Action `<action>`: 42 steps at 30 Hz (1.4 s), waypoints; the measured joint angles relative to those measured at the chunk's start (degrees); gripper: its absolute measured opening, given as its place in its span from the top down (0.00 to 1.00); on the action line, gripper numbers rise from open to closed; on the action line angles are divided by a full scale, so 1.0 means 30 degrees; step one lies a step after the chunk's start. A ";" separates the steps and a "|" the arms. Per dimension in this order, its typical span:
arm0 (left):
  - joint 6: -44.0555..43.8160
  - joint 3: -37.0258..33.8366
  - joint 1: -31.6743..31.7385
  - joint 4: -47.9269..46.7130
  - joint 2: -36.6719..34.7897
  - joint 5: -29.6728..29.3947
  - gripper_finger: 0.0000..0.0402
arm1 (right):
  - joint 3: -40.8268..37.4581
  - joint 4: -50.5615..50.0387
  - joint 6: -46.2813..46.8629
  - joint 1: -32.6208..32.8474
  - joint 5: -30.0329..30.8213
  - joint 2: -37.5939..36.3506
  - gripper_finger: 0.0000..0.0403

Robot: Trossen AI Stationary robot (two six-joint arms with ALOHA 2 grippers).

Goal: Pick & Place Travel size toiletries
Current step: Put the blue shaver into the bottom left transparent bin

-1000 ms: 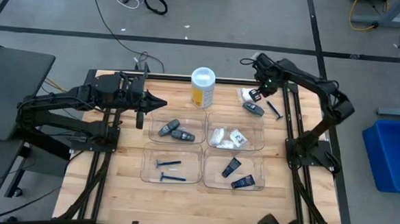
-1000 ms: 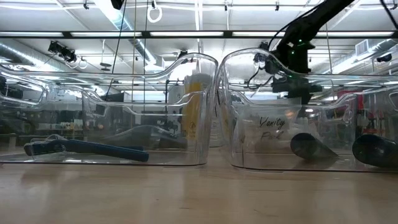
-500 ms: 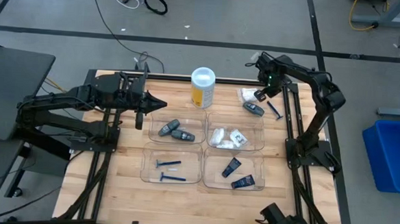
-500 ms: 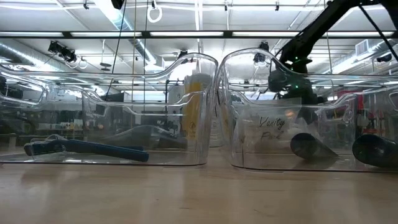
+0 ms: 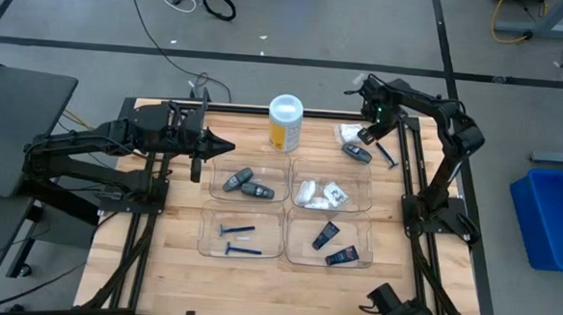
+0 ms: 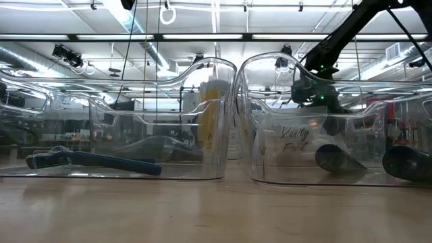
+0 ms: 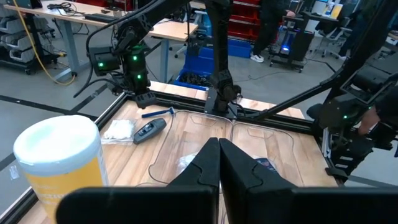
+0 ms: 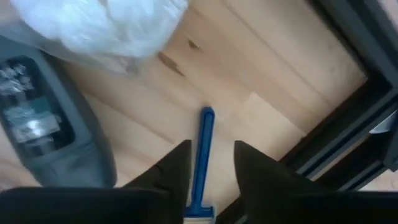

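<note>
Even, bright overhead light; ceiling strip lights (image 6: 216,37) glare through the clear trays (image 6: 121,121); nearest table edge blurs.

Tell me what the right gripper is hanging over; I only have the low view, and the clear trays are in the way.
Observer: The right gripper is over a loose blue razor that lies outside the trays, beyond the back right tray.
Operator: Has it closed on the razor?
Observer: No. In the right wrist view the fingers are apart, one on either side of the handle.
Operator: Is anything else loose back there?
Observer: Yes, a grey stick and a white packet lie beside the razor.
</note>
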 joint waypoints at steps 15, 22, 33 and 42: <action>0.0078 0.0000 0.0007 0.0000 0.0000 -0.0153 0.99 | -0.1180 0.0878 -0.1666 -0.0634 -0.1013 0.0000 0.38; -0.0066 0.0000 0.0007 0.0007 0.0000 -0.0146 0.98 | -0.1180 0.1197 -0.2148 -0.0460 -0.0820 0.0500 0.41; -0.0571 0.0000 0.0007 0.0018 0.0000 -0.0150 0.98 | -0.1180 0.1256 -0.2782 -0.0001 0.0559 0.1348 0.39; -0.0579 0.0000 0.0007 0.0018 0.0000 -0.0149 0.98 | -0.1902 0.2134 -0.3131 -0.0259 0.1351 0.1348 0.43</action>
